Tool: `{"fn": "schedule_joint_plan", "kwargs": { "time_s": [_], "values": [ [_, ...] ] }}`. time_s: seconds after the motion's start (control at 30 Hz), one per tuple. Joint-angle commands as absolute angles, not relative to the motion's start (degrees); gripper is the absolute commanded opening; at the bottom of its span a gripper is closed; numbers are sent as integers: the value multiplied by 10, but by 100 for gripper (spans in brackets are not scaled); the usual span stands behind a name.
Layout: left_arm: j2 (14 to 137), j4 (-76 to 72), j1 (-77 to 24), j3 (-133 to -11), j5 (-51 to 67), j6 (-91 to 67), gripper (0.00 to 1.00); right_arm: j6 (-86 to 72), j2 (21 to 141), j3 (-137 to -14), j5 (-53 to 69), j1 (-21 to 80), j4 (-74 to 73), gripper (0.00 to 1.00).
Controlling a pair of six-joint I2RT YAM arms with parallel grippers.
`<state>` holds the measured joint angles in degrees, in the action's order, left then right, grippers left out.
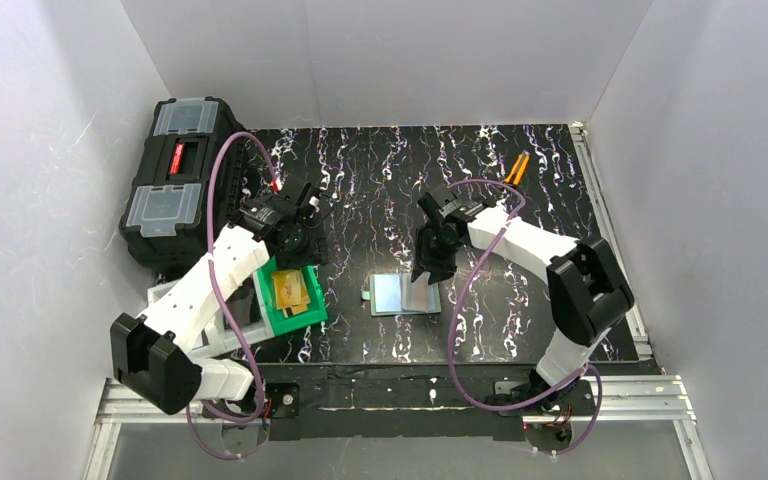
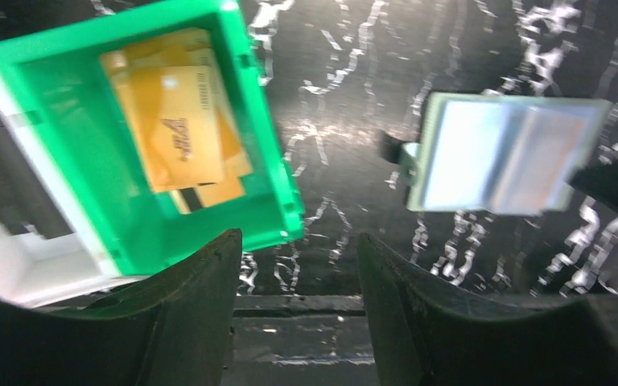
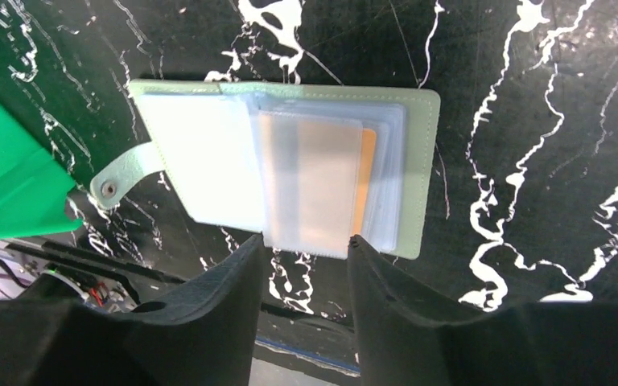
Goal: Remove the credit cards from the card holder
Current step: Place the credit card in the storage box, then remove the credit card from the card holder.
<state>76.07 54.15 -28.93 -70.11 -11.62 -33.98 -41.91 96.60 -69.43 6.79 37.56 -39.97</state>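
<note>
Card holder: the card holder [image 3: 201,161] lies open and flat near the middle of the surface [image 3: 531,161], glossy inside up. Its snap tab [image 3: 125,173] points toward the left arm's side.
Card inside: one orange card [image 3: 362,173] shows through the clear sleeves [image 3: 386,161] on the holder's right half. You cannot tell whether more sit behind it.
Cards out: several gold credit cards [image 2: 177,137] lie stacked in the green bin [image 2: 265,104], near the holder on its left.
Right tool: the right tool [image 3: 304,249] hangs over the holder's far edge, jaws part-way apart, nothing pinched.
Left tool: the left tool [image 2: 299,241] is above the bin's far rim, jaws spread, empty.
Key relation: your right arm is nearer. The open holder's long axis runs left to right.
</note>
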Motion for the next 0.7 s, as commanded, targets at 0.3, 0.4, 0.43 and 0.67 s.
{"fn": "schedule_joint_plan", "kwargs": {
  "time_s": [0.3, 0.4, 0.43, 0.67],
  "values": [
    [774, 415, -313, -649, 111, -363, 44, -441, 1024, -698, 33, 398, -384, 39],
    [797, 388, -336, -646, 118, -372, 40, -443, 1029, -694, 28, 398, -380, 35],
    [805, 381, -342, -647, 120, -376, 39, -442, 1031, -692, 27, 398, -378, 35],
    [852, 345, -371, -641, 119, -394, 27, -444, 1056, -690, 41, 402, -365, 30]
  ]
}}
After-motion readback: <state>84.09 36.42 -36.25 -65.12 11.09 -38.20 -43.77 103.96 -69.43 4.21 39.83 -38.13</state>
